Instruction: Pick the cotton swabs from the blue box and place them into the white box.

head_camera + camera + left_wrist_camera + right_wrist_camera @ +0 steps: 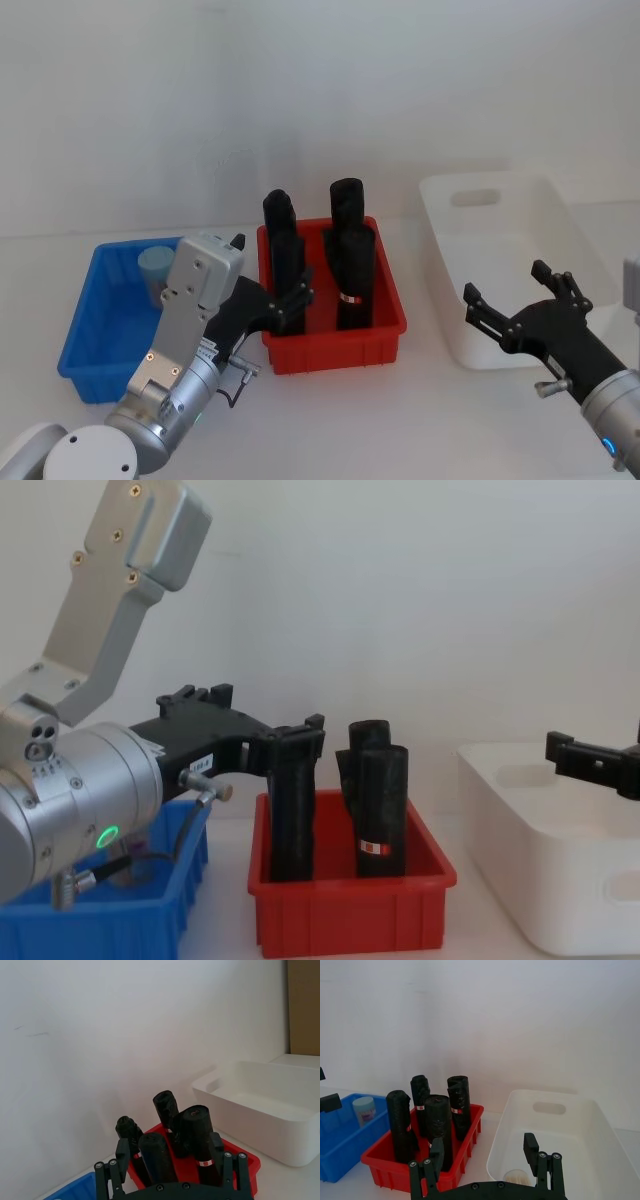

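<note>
One jar of cotton swabs [155, 268] with a pale blue lid stands in the far corner of the blue box [100, 325] at the left; the right wrist view shows this jar [364, 1110] too. A second jar of cotton swabs [517, 1177] sits on the floor of the white box [555, 1125], seen from above as pale stick tips. My left gripper [275, 275] hovers open and empty between the blue box and the red bin. At the right, my right gripper [508, 285] is open and empty above the near end of the white box [500, 250].
A red bin [335, 335] with several tall black rolls [350, 250] stands between the two boxes, close to my left fingers. A white wall runs behind the table. Bare tabletop lies in front of the bins.
</note>
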You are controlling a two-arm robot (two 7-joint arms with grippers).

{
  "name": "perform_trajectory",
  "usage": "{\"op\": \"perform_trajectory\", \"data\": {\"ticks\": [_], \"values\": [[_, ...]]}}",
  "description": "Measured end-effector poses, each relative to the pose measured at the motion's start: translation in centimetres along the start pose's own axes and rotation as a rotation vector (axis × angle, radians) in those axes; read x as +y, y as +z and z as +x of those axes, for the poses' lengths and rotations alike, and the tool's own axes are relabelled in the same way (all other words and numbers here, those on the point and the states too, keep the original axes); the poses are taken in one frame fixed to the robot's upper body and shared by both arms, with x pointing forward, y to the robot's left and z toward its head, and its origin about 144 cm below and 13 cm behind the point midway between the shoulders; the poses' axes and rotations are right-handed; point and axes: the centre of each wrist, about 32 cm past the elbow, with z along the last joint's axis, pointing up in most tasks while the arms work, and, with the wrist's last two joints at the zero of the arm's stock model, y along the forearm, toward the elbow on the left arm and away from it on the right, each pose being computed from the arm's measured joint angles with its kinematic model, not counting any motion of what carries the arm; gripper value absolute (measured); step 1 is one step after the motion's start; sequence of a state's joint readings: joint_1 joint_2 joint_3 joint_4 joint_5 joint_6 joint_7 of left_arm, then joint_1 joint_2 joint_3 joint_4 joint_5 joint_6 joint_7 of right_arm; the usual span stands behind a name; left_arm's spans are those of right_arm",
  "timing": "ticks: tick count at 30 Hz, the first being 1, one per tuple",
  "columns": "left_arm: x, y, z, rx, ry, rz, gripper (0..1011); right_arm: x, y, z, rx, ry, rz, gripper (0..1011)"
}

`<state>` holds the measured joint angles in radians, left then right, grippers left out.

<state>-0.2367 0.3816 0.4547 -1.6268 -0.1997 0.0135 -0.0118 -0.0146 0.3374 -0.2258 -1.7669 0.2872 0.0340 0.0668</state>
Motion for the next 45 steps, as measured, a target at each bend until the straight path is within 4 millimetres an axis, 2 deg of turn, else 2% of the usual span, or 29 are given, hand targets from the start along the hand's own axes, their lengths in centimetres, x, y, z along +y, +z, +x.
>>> {"op": "perform_trajectory", "data": {"ticks": [20,28,38,45], "values": [[0.0,0.0,0.0,0.000,0.002,0.000,1004,0.0,0.0,0.0,0.000,0.001,-0.001,1001],[0.0,0.0,0.0,0.000,0.002,0.001,1004,0.6,-0.2,0.3,-0.021,0.017,-0.018,1001],[0.0,0.0,0.0,0.000,0.002,0.001,1004,2.9,-1.0,1.2,-0.066,0.057,-0.048,1001],[0.0,0.0,0.0,0.000,0.002,0.001,1004,5.6,-1.8,1.8,-0.094,0.104,-0.062,1001]]}}
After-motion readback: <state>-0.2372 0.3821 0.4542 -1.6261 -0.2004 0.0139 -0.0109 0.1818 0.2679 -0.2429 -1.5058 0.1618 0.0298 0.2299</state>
